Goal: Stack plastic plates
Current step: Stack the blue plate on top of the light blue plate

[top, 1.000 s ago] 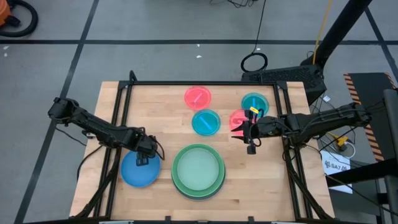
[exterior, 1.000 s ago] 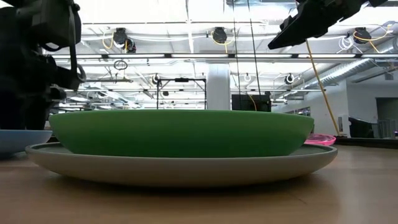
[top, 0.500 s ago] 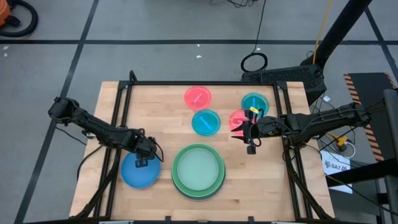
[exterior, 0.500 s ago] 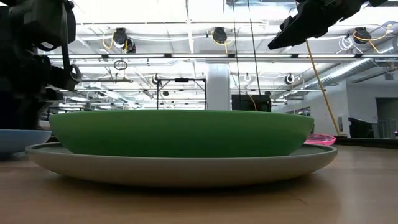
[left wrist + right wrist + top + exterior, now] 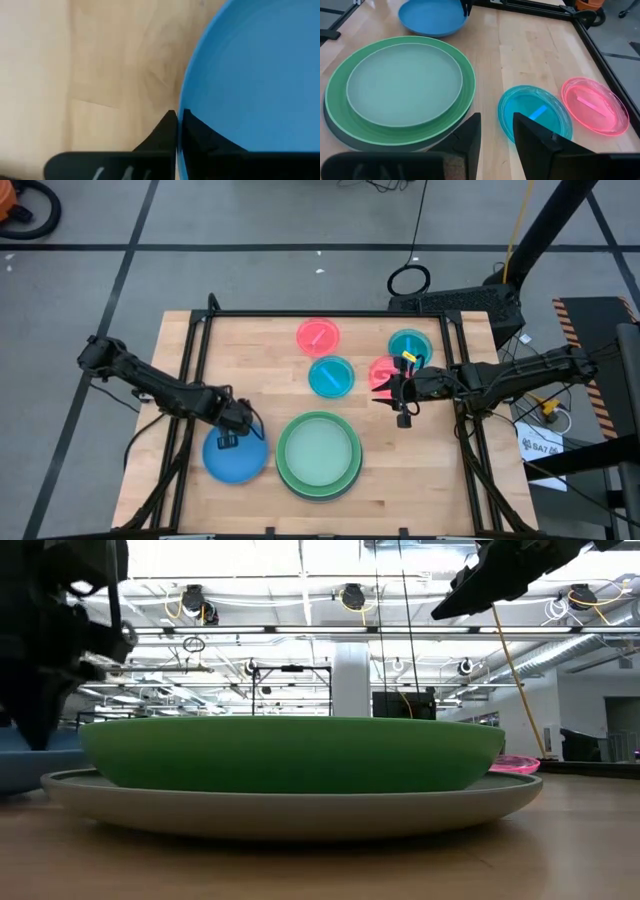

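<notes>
We see the left gripper [image 5: 229, 439] closed on the rim of the blue plate [image 5: 236, 457] (just beside the stacked plates [image 5: 318, 454]); the right gripper [image 5: 403, 404] hangs open above the table [image 5: 265, 350].

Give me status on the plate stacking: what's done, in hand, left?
Done: pale green plate sits in the green plate on the grey plate. In hand: left hand is shut on the blue plate rim, beside the stack. Left: two teal plates and two pink plates lie loose. Right hand, empty, hovers over the nearer pink one.
</notes>
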Action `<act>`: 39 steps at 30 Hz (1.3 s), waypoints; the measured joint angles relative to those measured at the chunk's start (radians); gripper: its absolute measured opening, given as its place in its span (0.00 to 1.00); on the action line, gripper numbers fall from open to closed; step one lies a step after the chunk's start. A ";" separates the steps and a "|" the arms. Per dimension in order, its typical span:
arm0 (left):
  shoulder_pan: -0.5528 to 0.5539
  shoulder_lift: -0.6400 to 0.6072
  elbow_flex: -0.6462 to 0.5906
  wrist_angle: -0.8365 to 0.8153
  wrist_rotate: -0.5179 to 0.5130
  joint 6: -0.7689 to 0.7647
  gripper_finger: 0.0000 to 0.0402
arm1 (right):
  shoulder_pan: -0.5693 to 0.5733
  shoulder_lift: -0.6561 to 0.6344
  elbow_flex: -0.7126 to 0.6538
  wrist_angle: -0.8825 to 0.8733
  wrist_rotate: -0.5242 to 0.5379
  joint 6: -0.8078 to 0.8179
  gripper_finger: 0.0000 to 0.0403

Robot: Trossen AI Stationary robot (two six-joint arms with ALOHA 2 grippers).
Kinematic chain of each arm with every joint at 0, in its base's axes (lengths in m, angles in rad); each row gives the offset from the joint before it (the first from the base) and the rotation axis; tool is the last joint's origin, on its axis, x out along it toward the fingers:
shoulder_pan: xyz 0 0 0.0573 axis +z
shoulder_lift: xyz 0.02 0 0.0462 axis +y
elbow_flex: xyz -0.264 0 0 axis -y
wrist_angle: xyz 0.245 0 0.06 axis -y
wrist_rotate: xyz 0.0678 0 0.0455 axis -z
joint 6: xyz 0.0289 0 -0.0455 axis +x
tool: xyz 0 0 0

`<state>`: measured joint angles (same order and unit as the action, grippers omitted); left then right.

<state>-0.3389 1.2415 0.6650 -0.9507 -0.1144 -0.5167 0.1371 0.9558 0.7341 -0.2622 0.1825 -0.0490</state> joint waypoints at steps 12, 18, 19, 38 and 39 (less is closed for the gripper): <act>0.001 0.001 0.197 -0.226 -0.149 0.007 0.02 | 0.000 0.000 0.000 -0.002 0.000 0.001 0.27; 0.001 0.001 0.289 -0.313 -0.206 0.007 0.02 | 0.000 0.000 0.000 -0.003 0.000 0.004 0.27; 0.001 0.001 0.304 -0.320 -0.217 0.007 0.02 | 0.000 0.000 0.000 -0.004 0.000 0.004 0.27; 0.053 0.003 0.570 0.043 -0.366 0.049 0.02 | 0.000 0.000 0.001 -0.005 0.000 0.004 0.27; 0.056 0.012 0.570 0.071 -0.365 0.040 0.02 | 0.000 0.000 0.001 -0.004 0.000 0.004 0.27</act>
<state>-0.2829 1.2535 1.2350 -0.8797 -0.4793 -0.4768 0.1371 0.9562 0.7349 -0.2667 0.1825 -0.0448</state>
